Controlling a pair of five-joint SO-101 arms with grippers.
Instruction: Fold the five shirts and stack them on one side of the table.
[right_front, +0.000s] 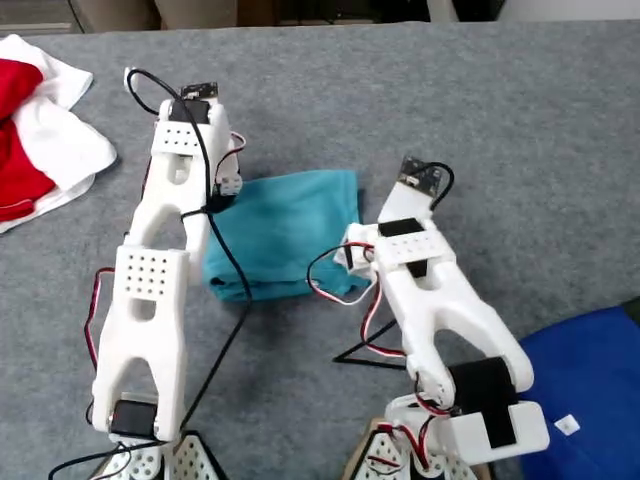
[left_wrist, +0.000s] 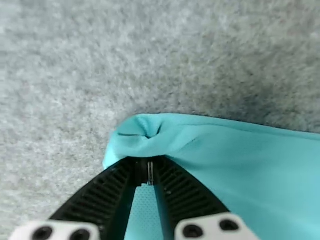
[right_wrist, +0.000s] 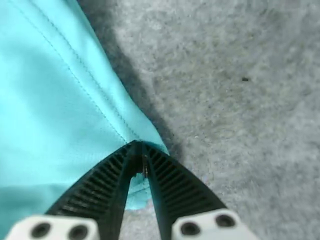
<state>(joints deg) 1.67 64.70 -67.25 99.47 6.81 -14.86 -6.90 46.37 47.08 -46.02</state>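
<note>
A folded teal shirt lies in the middle of the grey table, between the two white arms. My left gripper is shut on a bunched corner of the teal shirt, at its left side in the high view. My right gripper is shut on the hemmed edge of the teal shirt, at its right side. In the high view the arm bodies cover both grasp points. A red shirt and a white shirt lie heaped at the far left. A blue shirt lies at the near right corner.
The grey felt table stretches bare across the back and right. Black cables trail from the arms over the table near the teal shirt. The arm bases stand at the near edge.
</note>
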